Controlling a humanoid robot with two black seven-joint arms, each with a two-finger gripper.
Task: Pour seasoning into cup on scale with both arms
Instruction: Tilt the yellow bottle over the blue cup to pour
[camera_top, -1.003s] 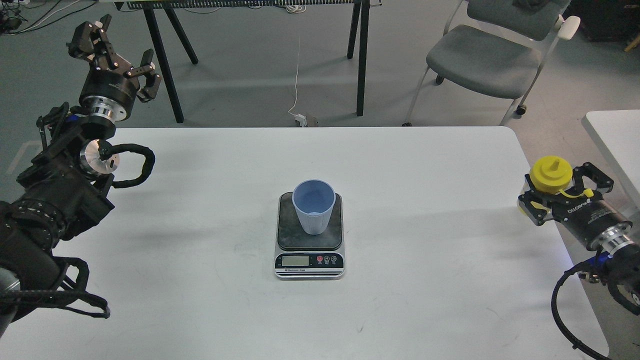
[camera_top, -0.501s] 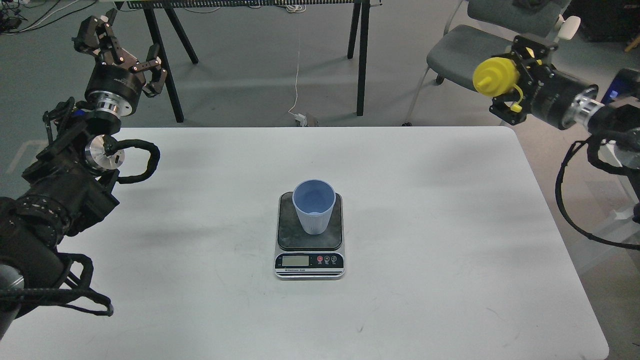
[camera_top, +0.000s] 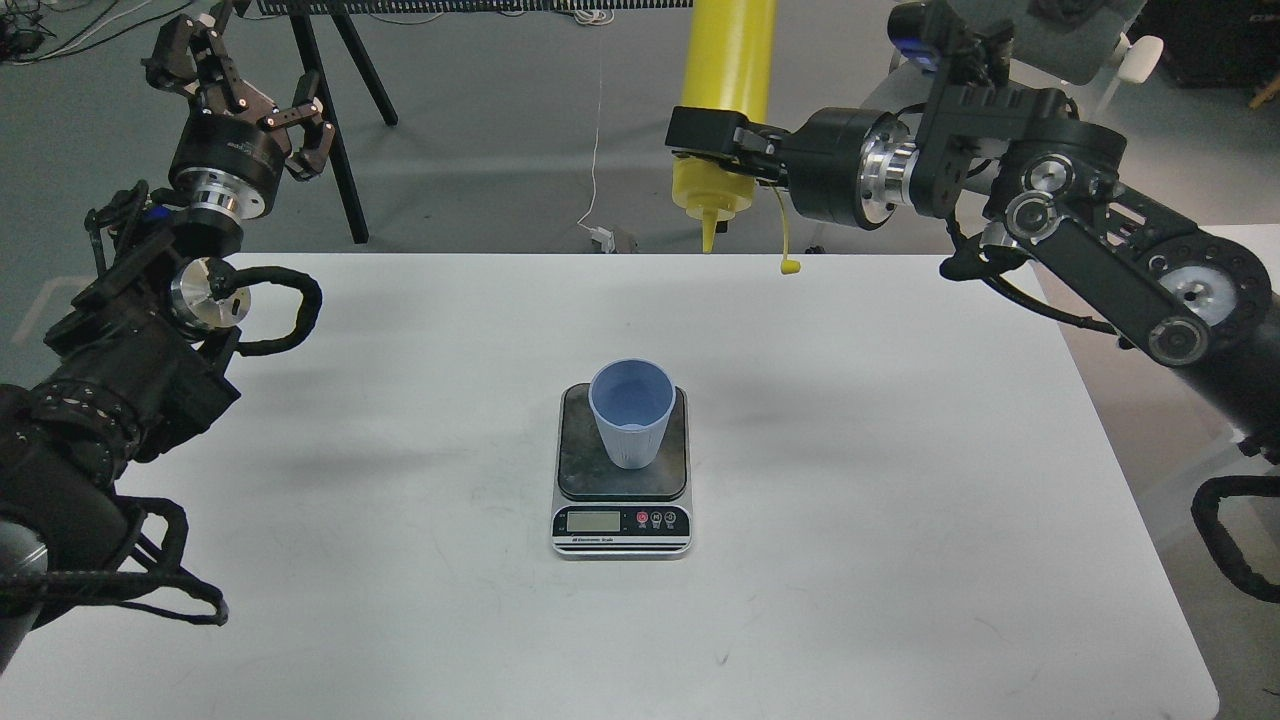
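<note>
The light-blue cup (camera_top: 631, 412) stands upright on the dark platform of the scale (camera_top: 621, 500) in the middle of the white table. My right gripper (camera_top: 705, 143) is shut on the yellow seasoning bottle (camera_top: 725, 90), held upside down above the table's far edge, nozzle pointing down, tip cover dangling on its tether. The nozzle is behind and well above the cup, slightly to its right. My left gripper (camera_top: 240, 85) is open and empty, raised at the far left.
The white table (camera_top: 900, 480) ends at the right edge near my right arm. Black table legs (camera_top: 722, 120) and a grey chair (camera_top: 900, 90) stand on the floor behind. A second white table corner (camera_top: 1255, 245) shows at the far right.
My right arm swung left with the bottle, from the table's right side to above its far edge, and turned it nozzle-down. The left gripper hardly moved.
</note>
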